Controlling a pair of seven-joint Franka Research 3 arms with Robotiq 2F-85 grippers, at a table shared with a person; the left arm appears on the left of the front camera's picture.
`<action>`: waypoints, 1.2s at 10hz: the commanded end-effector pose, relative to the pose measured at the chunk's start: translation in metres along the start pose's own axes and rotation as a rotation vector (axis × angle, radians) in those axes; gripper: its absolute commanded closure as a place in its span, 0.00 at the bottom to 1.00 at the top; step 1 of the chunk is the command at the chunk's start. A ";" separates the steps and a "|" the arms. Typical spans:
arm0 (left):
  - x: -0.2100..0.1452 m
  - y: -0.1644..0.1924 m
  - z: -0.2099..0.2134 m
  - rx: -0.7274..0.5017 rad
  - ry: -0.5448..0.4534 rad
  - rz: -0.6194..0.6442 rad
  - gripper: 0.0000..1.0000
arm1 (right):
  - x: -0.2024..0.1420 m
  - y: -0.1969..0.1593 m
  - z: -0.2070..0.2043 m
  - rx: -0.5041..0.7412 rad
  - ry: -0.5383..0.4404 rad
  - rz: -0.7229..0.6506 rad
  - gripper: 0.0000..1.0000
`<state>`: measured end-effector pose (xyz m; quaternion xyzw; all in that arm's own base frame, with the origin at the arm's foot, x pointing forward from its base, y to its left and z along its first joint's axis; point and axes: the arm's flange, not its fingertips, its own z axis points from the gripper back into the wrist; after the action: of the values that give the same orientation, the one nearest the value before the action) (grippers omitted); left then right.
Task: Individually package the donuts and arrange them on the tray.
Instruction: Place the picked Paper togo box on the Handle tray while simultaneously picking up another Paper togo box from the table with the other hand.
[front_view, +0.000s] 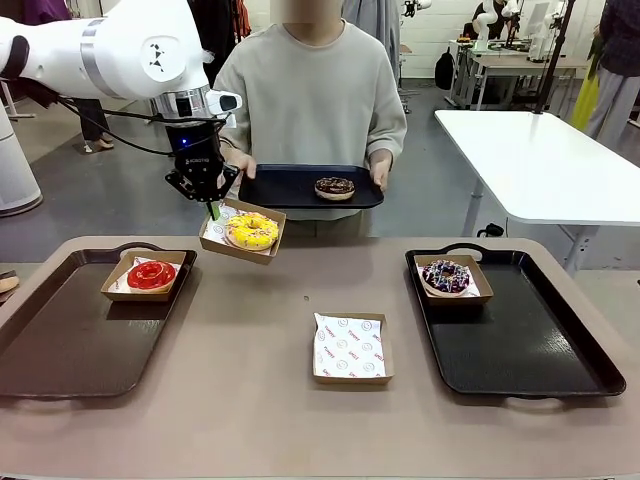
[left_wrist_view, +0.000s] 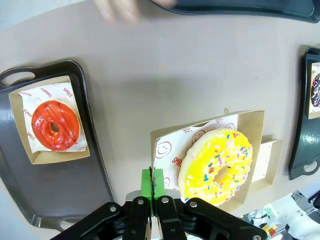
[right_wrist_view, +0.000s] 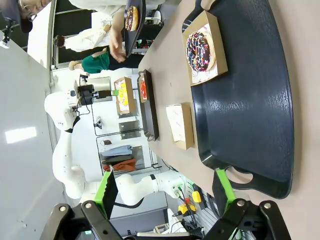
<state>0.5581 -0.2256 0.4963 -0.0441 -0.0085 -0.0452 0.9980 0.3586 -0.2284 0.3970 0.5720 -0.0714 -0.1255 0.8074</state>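
The yellow donut (front_view: 251, 231) lies in a cardboard box (front_view: 240, 252) that the left gripper (front_view: 212, 207) pinches by one edge, lifted off the table (front_view: 250, 400), probably bound for the left tray (front_view: 60, 340), where the red donut (front_view: 151, 275) already sits boxed. The sprinkled donut (front_view: 447, 276) is boxed on the right tray (front_view: 530, 340). An empty box (front_view: 350, 347) waits mid-table, seemingly for the chocolate donut (front_view: 334, 187) on the person's tray (front_view: 280, 188). The right gripper (right_wrist_view: 165, 182) has its jaws apart, empty.

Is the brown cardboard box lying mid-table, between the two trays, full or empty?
Empty. The shallow brown cardboard box holds just its printed white paper liner; the front view shows no donut on it.
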 end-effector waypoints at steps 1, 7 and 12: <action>-0.007 0.002 0.001 -0.013 -0.004 0.009 1.00 | 0.002 0.002 0.001 -0.003 0.002 -0.009 0.00; -0.007 0.002 0.001 -0.013 -0.004 0.009 1.00 | 0.002 0.002 0.001 -0.003 0.002 -0.009 0.00; -0.007 0.002 0.001 -0.013 -0.004 0.009 1.00 | 0.002 0.002 0.001 -0.003 0.002 -0.009 0.00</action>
<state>0.5581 -0.2256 0.4962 -0.0441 -0.0085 -0.0452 0.9980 0.3586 -0.2284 0.3970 0.5720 -0.0714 -0.1255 0.8074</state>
